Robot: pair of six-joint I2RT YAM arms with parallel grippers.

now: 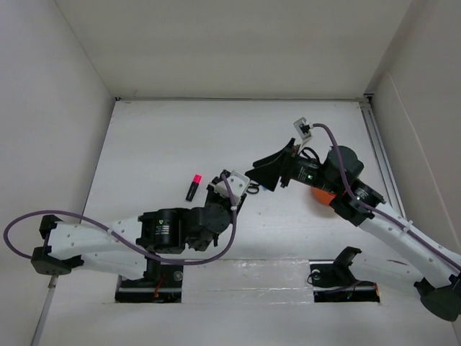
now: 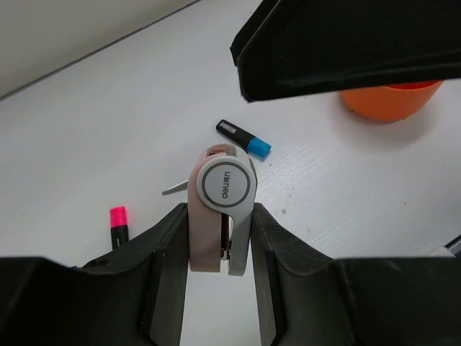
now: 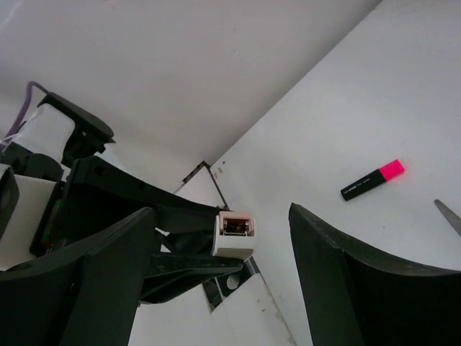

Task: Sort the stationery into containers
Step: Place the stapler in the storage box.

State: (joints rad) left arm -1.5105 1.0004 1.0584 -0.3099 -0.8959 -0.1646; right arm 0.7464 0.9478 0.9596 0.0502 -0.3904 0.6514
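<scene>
The right end effector (image 1: pixel 265 173) hangs close by the left end effector (image 2: pixel 218 216) — scant room between them. The right arm (image 1: pixel 382 220) partly covers the orange cup (image 2: pixel 389 101); open surface (image 1: pixel 166 137) lies beyond the pink-capped marker (image 1: pixel 193 187).

**Robotics laboratory work cell.** Plain white panels (image 1: pixel 230 43) stand beyond and to either side of the left end effector (image 2: pixel 216 216) and right end effector (image 3: pixel 220 216), enclosing a white surface (image 1: pixel 166 137). Both cabled arms (image 1: pixel 94 241) are bolted at its near edge, behind them.
</scene>
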